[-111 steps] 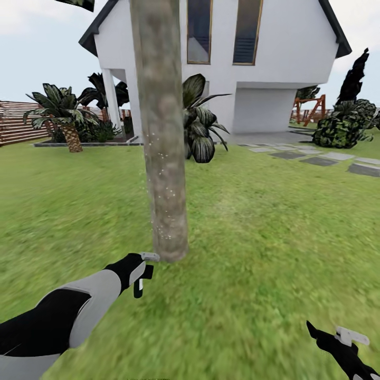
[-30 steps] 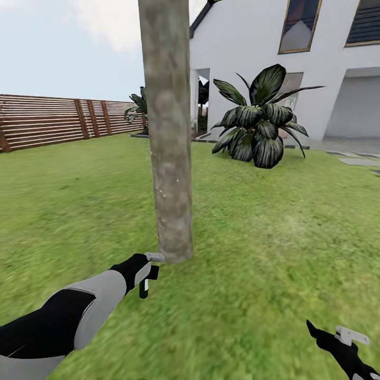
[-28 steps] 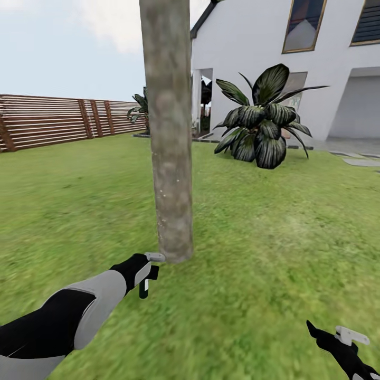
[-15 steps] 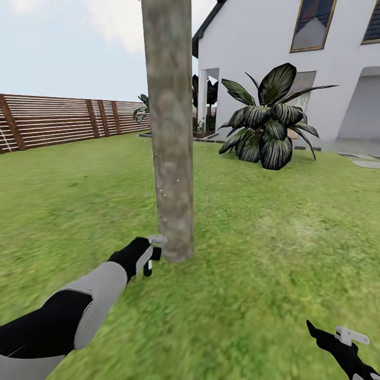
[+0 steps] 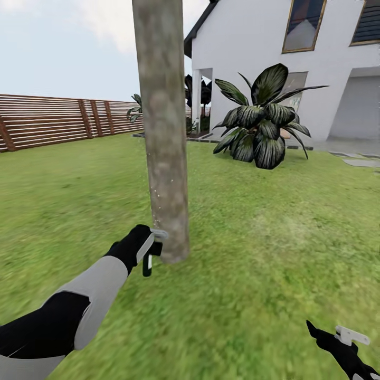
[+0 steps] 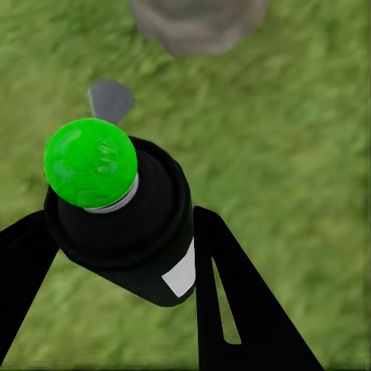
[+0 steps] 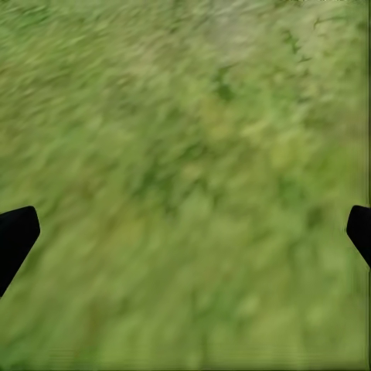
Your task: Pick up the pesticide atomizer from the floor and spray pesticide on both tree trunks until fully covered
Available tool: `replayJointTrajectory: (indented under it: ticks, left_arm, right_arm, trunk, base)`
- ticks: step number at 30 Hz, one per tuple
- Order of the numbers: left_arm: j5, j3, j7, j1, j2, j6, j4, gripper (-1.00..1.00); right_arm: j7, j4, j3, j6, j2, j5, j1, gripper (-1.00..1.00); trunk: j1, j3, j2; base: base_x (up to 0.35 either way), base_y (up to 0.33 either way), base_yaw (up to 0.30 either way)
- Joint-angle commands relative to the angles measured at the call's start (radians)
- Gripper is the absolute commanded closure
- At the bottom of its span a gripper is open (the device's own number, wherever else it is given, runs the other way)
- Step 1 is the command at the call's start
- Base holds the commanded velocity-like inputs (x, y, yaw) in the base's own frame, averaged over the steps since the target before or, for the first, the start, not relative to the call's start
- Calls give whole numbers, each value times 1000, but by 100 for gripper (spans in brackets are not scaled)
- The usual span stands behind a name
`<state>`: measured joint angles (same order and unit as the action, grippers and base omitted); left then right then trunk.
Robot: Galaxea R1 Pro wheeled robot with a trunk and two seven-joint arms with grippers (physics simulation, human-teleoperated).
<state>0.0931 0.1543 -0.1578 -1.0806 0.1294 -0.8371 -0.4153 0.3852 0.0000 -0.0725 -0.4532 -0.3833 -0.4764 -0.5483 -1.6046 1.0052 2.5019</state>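
A thick mottled grey-brown tree trunk (image 5: 162, 132) rises from the grass floor (image 5: 264, 253) just ahead of me. My left gripper (image 5: 151, 247) is shut on the pesticide atomizer (image 5: 147, 265), a small dark canister, held right beside the trunk's base. In the left wrist view the atomizer (image 6: 131, 224) sits between the black fingers (image 6: 232, 309), its round tip (image 6: 90, 162) showing green, with the trunk's foot (image 6: 197, 23) close beyond it. A few pale specks dot the lower trunk. My right gripper (image 5: 344, 338) hangs low at the right, open over bare grass (image 7: 185, 154).
A brown slat fence (image 5: 58, 119) runs along the left. The white house (image 5: 295, 63) stands behind, with a broad striped-leaf plant (image 5: 261, 126) in front of it and grey paving (image 5: 359, 161) at the far right. Open lawn lies on both sides of the trunk.
My left gripper has lifted the atomizer slightly and brought it closer against the trunk's base. The view has swung a little. The right arm has not moved.
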Motion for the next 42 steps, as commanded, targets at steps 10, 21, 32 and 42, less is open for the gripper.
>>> replayJointTrajectory:
  ticks: [10, 21, 32, 42]
  left_arm:
    - [9, 7, -6, 1, -2, -8, 93, 100]
    - [7, 7, -6, 33, -2, 8, 167, 100]
    - [7, 7, -8, 48, -1, 160, 201, 100]
    - [7, 5, -11, 48, 3, 155, 94, 100]
  right_arm:
    - [9, 2, -7, -1, 0, -3, -1, -100]
    - [9, 2, -7, -1, 0, -3, -1, -100]
    - [9, 2, -7, -1, 0, -2, -1, -100]
    - [9, 2, -7, -1, 0, -2, -1, -100]
  trunk:
    - [0, 1, 0]
    - [0, 1, 0]
    - [0, 1, 0]
    - [0, 1, 0]
  base:
    - [94, -34, -6]
    - [121, 0, 0]
    - [1, 0, 0]
    - [0, 0, 0]
